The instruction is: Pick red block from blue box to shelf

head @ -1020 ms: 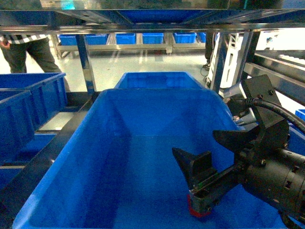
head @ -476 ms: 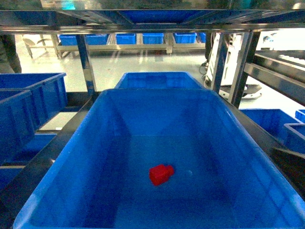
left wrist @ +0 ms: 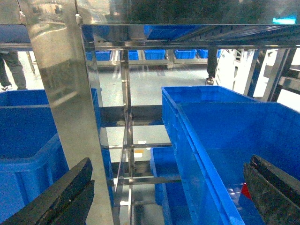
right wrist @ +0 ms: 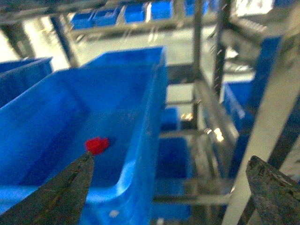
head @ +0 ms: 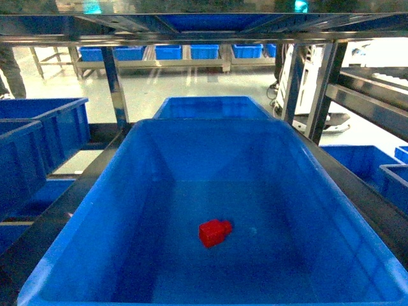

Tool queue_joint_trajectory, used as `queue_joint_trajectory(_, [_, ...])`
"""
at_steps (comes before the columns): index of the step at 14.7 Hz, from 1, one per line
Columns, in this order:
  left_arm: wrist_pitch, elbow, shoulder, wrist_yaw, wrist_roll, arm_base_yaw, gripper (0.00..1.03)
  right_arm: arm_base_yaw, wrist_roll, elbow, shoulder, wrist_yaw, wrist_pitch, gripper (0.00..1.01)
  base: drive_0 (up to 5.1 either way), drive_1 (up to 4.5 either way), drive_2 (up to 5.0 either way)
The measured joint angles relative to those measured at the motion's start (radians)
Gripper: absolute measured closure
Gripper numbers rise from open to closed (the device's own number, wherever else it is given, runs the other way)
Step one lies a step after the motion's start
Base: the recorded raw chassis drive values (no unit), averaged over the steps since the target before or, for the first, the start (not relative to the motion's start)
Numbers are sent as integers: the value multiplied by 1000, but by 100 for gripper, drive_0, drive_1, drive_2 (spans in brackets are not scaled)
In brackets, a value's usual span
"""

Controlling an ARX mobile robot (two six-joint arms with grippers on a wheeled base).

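- Since the red block lies loose on the floor of the blue box, a little left of the middle and nearer the front wall, I judge the job to be unfinished as the task reads.
- My right gripper hangs outside the box's right wall with its jaws spread wide and nothing between them; from there the block shows as a small red blur past my left fingertip.
- My left gripper is also spread wide and empty, off the box's left wall, beside a post of the shelf.
- In the head view neither of my claws shows.
- The block looks like hard, light plastic: stiff, not fragile, unlikely to deform under a squeeze.
- Its smooth sides may be slippery, and the smooth box floor would let it skate if I nudge it with one finger first.
- It lies askew, one lump jutting right; I cannot tell studs from body at this size.
- I would take it across the wider body, on two flat parallel faces, coming straight down.
- The deep sloping walls leave room around it, so the wrist should clear.
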Motion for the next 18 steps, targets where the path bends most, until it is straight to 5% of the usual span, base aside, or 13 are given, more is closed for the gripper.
queue_joint_trajectory(1, [0, 0, 0, -1, 0, 0, 5, -18, -60, -51, -67, 103, 136, 16, 0, 0, 0])
queue_joint_trajectory(2, [0, 0, 0, 0, 0, 0, 5, -130, -108, -51, -97, 19, 170, 29, 0, 0, 0])
queue_joint_trajectory(3, [0, 0, 0, -3, 0, 0, 5, -186, -132, -52, -95, 8, 150, 42, 0, 0, 0])
queue_joint_trajectory(7, [0, 0, 0, 0, 0, 0, 5, -173, -160, -52, -96, -14, 153, 99, 0, 0, 0])
queue_joint_trajectory(16, [0, 0, 0, 0, 0, 0, 5, -173, -164, -52, -96, -14, 153, 99, 0, 0, 0])
queue_joint_trajectory(18, [0, 0, 0, 0, 0, 0, 5, -173, -164, -52, -96, -14, 153, 90, 0, 0, 0])
